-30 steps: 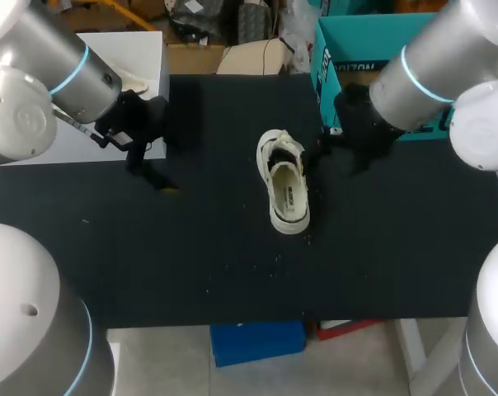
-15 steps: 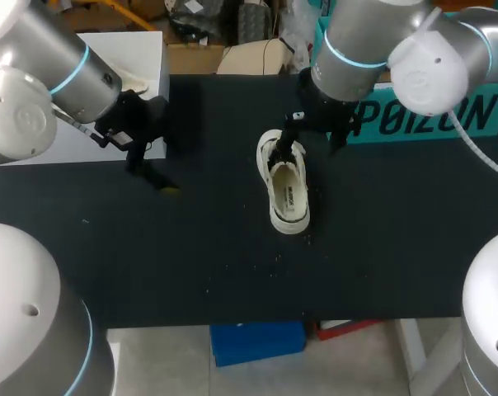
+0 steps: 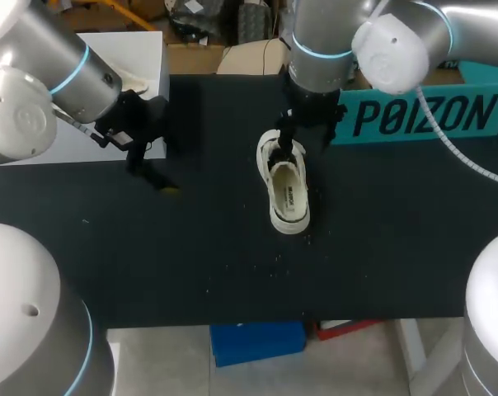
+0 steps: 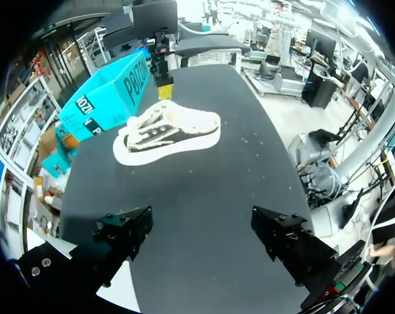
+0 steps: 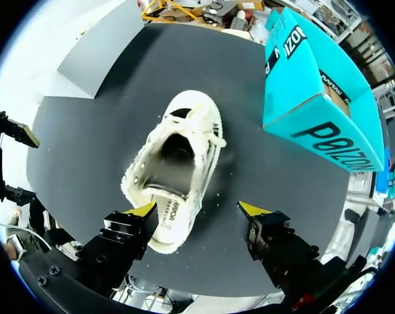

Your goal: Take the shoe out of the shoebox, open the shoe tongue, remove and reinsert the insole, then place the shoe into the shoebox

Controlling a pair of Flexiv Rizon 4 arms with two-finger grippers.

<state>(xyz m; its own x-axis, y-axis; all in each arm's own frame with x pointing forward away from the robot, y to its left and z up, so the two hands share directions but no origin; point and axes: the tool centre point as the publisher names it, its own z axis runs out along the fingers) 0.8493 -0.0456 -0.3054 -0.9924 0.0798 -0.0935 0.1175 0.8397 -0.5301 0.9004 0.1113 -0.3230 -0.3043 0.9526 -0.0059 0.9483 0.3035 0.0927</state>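
Note:
A white low-top shoe (image 3: 284, 183) lies on the black table, opening up, laces toward the far edge. My right gripper (image 3: 292, 142) hangs above its laced end. In the right wrist view its fingers (image 5: 145, 210) stand open above the shoe (image 5: 178, 157), touching nothing. The teal shoebox (image 3: 414, 115) stands upright at the right, also seen beside the shoe (image 5: 315, 85). My left gripper (image 3: 154, 173) is open at the left, well away from the shoe (image 4: 165, 134), with nothing between its fingers (image 4: 122, 235).
A white box (image 3: 125, 74) stands at the back left, right behind the left gripper. Small crumbs dot the table (image 3: 257, 264) in front of the shoe. The table's front edge runs across the near side.
My right arm has swung left from beside the shoebox to above the shoe, uncovering the box's lettered side. The left arm and the shoe have not moved.

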